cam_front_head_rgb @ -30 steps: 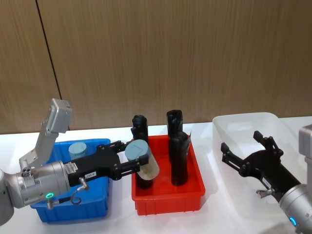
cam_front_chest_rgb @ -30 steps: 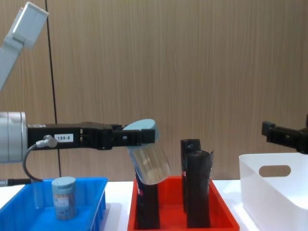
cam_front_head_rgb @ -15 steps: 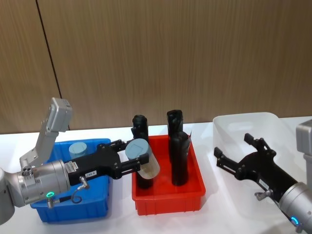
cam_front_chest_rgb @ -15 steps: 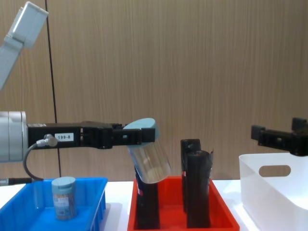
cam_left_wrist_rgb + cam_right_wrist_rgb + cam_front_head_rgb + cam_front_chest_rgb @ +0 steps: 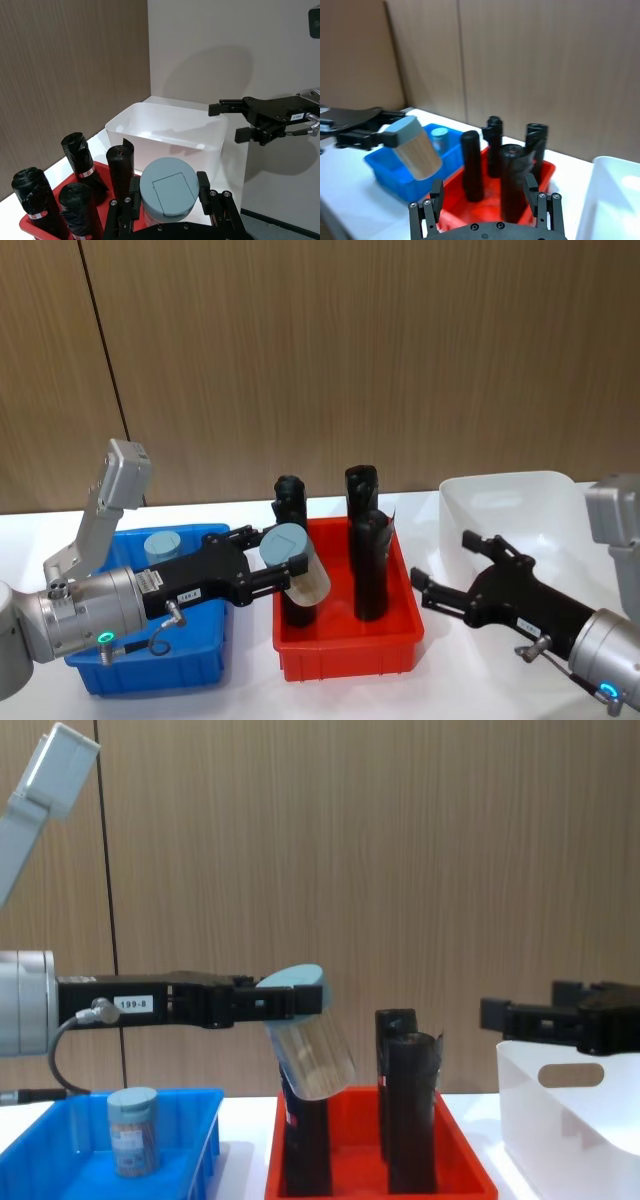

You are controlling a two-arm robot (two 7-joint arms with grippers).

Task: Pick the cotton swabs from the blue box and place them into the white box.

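One tub [image 5: 160,545], likely swabs, occupies blue box [image 5: 180,672].

Glossy plastic blue box [image 5: 182,672], translucent white box [image 5: 498,502]

Tilted cotton swabs [image 5: 415,150] near black rolls [image 5: 471,165]

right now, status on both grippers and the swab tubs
Left gripper shut on cotton swab tub, tilted, raised over red bin. Right gripper open near white box. Second tub upright in blue box. Black rolls beside held tub.
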